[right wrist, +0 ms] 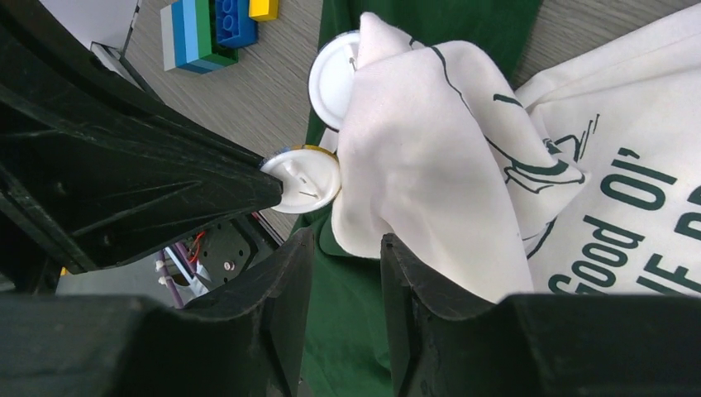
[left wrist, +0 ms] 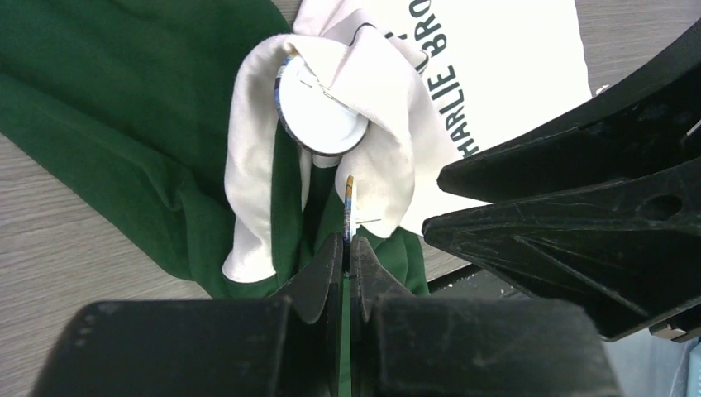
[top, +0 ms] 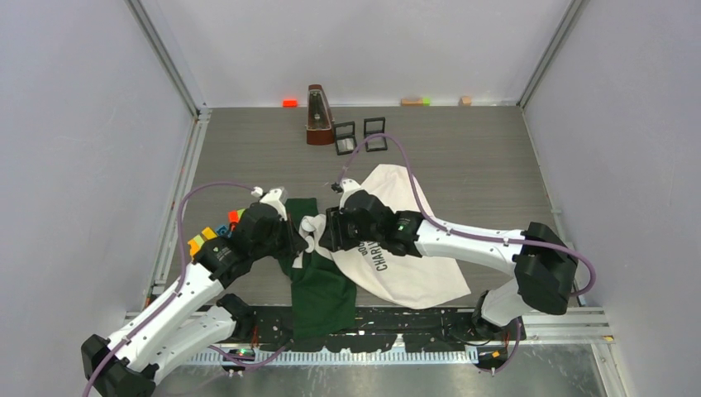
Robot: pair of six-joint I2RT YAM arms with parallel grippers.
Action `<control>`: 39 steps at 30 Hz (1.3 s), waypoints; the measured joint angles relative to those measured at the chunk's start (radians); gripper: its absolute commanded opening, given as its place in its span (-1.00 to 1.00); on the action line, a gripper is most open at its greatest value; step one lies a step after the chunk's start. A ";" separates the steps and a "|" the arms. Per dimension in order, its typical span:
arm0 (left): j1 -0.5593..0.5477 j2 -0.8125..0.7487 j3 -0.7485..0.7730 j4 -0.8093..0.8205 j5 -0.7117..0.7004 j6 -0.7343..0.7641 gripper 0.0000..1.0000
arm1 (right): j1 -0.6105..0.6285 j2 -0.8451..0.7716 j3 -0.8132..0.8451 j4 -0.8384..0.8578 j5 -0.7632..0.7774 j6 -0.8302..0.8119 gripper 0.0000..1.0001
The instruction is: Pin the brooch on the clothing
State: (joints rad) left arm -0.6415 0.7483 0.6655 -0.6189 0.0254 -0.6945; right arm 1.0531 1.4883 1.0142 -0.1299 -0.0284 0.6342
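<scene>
A: Where was the T-shirt [top: 413, 265]?
B: Spread on the table [top: 463, 157]. One white fold [right wrist: 413, 141] next to its green sleeve was bunched up, b/w the two grippers.
A: Brooch [right wrist: 304, 184]?
B: In the left gripper [left wrist: 348, 245], jaws closed tight on its rim. Edge-on in the left wrist view; the right wrist view showed its white back w/ the pin. It sat just beside the T-shirt's fold, sleeve side. Touching or not, couldn't tell.
A: Right gripper [right wrist: 345, 240]?
B: Jaws parted by a narrow gap, the fold's lower edge at that gap. Nothing clearly clamped.
A: Anything else?
B: A second disc [left wrist: 318, 116], round and white, tucked deeper in the T-shirt's fold. Pinned or just resting, couldn't tell. Toy bricks [right wrist: 211, 29] lay off the T-shirt, past the sleeve.
A: How to do the step well?
B: My read: the pin wasn't through yet. Right should pinch the fold taut, one layer if poss, so the cloth can't slide off. Left should tilt the brooch so the pin tip, not the disc face, meets the fabric, then push slowly along the pin's line. Keep the grip on the rim, clear of the clasp. Main risk: the pin skating off loose cloth or catching two layers.
</scene>
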 measured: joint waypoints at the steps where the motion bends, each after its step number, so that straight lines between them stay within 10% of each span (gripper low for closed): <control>1: 0.000 0.006 0.000 0.000 -0.007 0.000 -1.00 | 0.000 0.007 0.000 0.009 0.000 0.000 -0.19; 13: 0.000 0.038 0.000 0.001 -0.030 0.000 -1.00 | 0.000 0.089 0.010 0.042 -0.004 -0.009 -0.97; 39: 0.000 0.082 0.000 0.042 -0.036 0.022 -1.00 | 0.018 0.162 0.048 0.054 -0.134 -0.068 -0.99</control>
State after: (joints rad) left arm -0.6415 0.8307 0.6651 -0.5766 -0.0109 -0.6727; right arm 1.0706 1.6505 1.0626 -0.0757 -0.1623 0.5663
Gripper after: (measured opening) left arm 0.021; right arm 0.029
